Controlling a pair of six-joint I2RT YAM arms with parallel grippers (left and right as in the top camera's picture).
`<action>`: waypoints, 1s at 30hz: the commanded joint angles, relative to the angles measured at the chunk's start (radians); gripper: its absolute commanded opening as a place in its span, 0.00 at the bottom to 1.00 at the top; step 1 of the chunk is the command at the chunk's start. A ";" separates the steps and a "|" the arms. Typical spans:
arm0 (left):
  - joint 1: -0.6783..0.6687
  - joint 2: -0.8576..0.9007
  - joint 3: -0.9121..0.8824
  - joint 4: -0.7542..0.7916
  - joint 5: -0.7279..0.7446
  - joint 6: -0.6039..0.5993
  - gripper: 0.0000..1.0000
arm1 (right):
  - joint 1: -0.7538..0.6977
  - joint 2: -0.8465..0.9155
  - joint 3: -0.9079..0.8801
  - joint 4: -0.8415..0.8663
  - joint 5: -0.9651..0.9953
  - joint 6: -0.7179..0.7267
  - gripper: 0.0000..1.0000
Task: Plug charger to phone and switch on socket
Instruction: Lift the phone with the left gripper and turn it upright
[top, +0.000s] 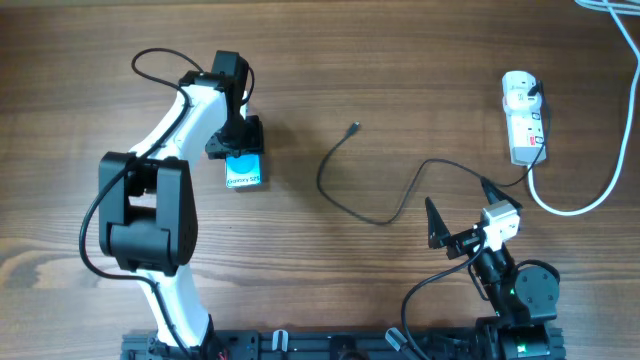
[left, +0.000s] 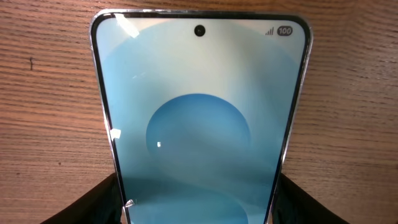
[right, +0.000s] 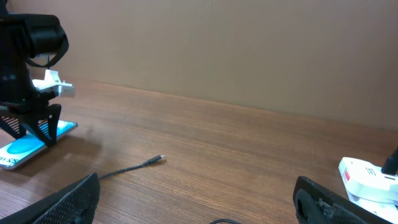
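Note:
The phone (top: 243, 172) is held just above the wooden table with its turquoise screen up. It fills the left wrist view (left: 199, 112). My left gripper (top: 236, 140) stands over its far end, and both black fingers (left: 198, 193) press against its long edges. The charger (top: 345, 205) is a thin black cable that loops across the middle of the table. Its free plug (top: 355, 127) lies loose on the wood and also shows in the right wrist view (right: 155, 160). The socket (top: 523, 118) lies at the far right. My right gripper (top: 458, 197) is open and empty above the cable (right: 196, 202).
A thick white cord (top: 600, 190) runs from the socket and curves along the right edge of the table. The charger's black adapter (top: 537, 97) is plugged into the socket. The left arm's body (top: 150, 210) stands at the left.

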 joint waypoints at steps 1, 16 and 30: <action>-0.002 -0.084 0.029 0.001 0.013 -0.006 0.45 | 0.006 -0.005 -0.001 0.005 0.010 0.014 1.00; -0.002 -0.127 0.029 0.001 0.160 -0.221 0.04 | 0.006 -0.005 -0.001 0.004 0.010 0.014 1.00; 0.001 -0.130 0.029 -0.003 0.736 -0.811 0.04 | 0.006 -0.005 -0.001 0.004 0.010 0.014 0.99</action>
